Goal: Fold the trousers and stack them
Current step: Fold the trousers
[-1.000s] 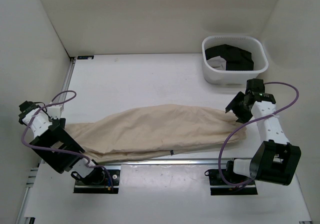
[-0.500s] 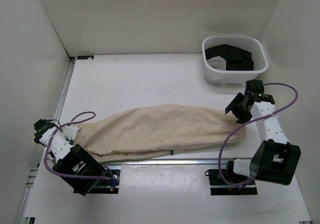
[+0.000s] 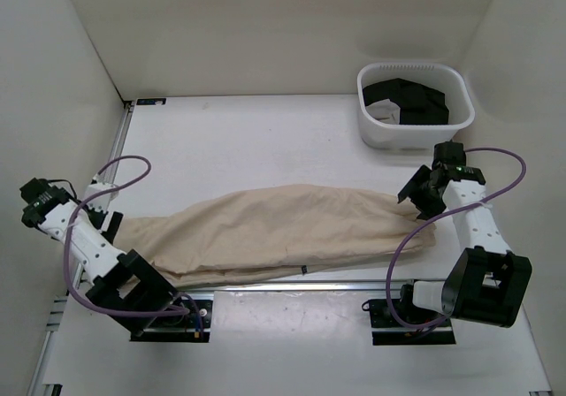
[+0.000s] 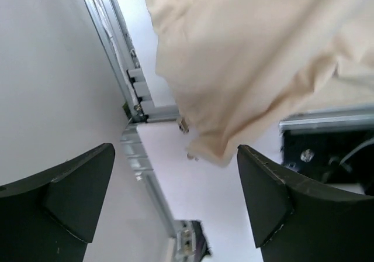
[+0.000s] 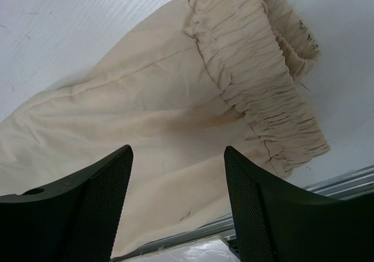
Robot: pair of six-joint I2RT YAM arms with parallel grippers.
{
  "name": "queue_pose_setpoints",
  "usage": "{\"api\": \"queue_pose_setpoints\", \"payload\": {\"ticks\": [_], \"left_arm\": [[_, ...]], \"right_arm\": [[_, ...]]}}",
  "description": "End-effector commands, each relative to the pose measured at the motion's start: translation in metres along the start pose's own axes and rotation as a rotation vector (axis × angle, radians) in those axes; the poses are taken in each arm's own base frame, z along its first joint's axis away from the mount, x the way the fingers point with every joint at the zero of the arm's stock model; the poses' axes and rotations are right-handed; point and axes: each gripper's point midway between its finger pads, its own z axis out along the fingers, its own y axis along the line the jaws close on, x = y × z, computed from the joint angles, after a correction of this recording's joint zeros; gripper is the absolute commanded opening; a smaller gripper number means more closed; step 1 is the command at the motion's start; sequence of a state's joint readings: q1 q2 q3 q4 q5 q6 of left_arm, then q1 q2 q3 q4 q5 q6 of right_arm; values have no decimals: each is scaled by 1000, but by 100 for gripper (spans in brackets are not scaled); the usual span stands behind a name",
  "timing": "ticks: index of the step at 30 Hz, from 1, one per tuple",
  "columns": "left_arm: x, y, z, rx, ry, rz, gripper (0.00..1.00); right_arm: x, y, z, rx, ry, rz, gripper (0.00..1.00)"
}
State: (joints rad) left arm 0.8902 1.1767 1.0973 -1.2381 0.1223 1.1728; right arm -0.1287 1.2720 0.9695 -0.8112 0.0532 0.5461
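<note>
Beige trousers lie along the near edge. The left gripper is spread and empty beside their left end. The right gripper is spread above their gathered right end.

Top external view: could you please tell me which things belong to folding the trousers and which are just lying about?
For the job: trousers; left end effector, open; right end effector, open.
Lying about: white basket; black garments inside it.
</note>
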Motion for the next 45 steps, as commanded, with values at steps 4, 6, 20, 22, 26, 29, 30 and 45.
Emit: {"api": "queue_pose_setpoints", "payload": {"ticks": [4,6,20,22,26,29,30,45], "left_arm": [[-9,24,51,45,7,-214,92],[-7,30,72,65,35,-253,92],[10,13,124,181,164,-292,46],[15,14,128,166,185,-289,40],[7,26,124,139,159,-298,14],[-7,29,117,138,129,-286,14],[-10,33,112,125,121,-284,14],[-67,73,100,40,52,-262,16]], "right_arm": [[11,-10,10,40,28,-10,69],[13,-11,12,45,35,-1,69],[9,-11,15,58,38,-1,69],[6,-9,13,53,30,-1,69],[6,-11,16,67,35,-2,69],[10,-13,19,76,50,-2,69],[18,-20,25,103,75,-3,69],[8,-34,49,204,78,-54,69]]}}
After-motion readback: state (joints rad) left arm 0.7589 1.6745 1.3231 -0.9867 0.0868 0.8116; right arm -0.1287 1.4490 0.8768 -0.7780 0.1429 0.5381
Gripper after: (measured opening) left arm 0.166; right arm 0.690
